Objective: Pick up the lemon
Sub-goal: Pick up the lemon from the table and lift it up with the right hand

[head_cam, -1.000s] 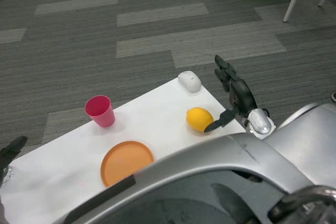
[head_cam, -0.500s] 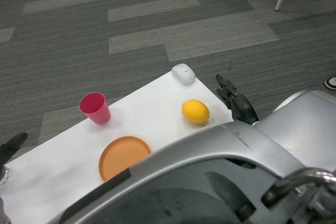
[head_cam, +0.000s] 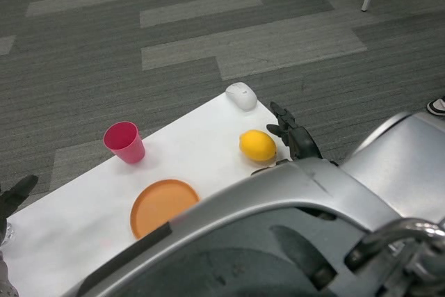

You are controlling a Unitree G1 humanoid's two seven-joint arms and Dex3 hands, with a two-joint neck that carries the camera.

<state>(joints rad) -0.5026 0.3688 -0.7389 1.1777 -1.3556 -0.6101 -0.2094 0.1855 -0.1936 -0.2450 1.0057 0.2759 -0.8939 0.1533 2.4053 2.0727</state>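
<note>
Right hand [head_cam: 293,137] now nearer lemon [head_cam: 257,145], possibly touching; fingers apart.

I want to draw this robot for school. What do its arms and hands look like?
The right arm is smooth, rounded and shiny silver, like a metal tube. Its right hand is black, with knobbly, blocky fingers. The left hand is black too, though only a bit of it peeks in at the picture's edge, and its arm is almost hidden. No stickers or writing show on them.
</note>
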